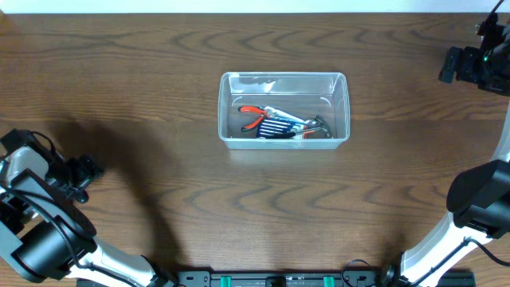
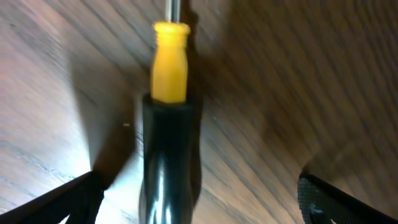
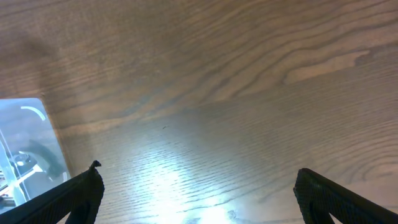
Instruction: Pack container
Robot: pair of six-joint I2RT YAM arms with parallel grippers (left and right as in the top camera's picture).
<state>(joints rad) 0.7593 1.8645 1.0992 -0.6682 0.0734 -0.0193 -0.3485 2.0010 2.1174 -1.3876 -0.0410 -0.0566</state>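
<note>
1. The container (image 1: 225,108) was found with its long axis running left to right; red-handled pliers (image 1: 253,114) and other tools lay inside.
2. The left gripper (image 2: 198,194) was recorded well apart from the container, to its left and nearer the robot, jaws spread wide, nothing held.
3. A screwdriver (image 2: 169,124) was observed between those jaws, its shaft pointing away from the wrist, ungripped.
4. The right gripper (image 3: 199,186) was noted wide and empty, to the container's right.
5. A closing grasp on the screwdriver was judged due next.
</note>
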